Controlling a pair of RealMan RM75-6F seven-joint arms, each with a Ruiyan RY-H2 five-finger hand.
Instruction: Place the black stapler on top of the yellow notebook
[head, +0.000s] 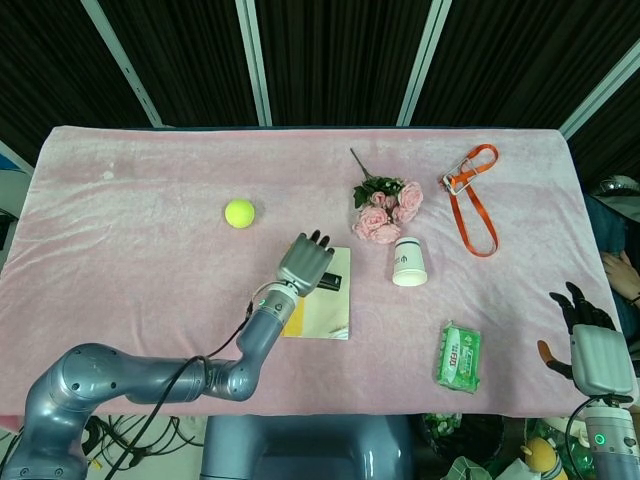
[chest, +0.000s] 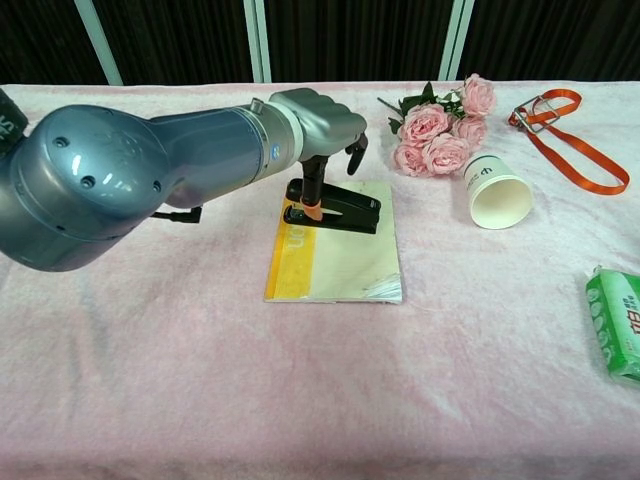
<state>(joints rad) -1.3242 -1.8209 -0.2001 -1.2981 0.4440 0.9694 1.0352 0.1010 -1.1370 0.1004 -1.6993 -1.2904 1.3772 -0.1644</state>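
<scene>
The black stapler lies flat across the far end of the yellow notebook, which sits on the pink cloth near the table's middle. My left hand hovers just above the stapler's left end, its fingers lifted and spread clear of it. The thumb points down close to that end, and contact is unclear. From the head view the left hand covers most of the stapler, while the notebook shows below it. My right hand hangs off the table's right front corner, fingers apart and holding nothing.
A bunch of pink roses and a tipped paper cup lie right of the notebook. An orange lanyard is at the far right, a green packet at the near right. A tennis ball rests left of centre.
</scene>
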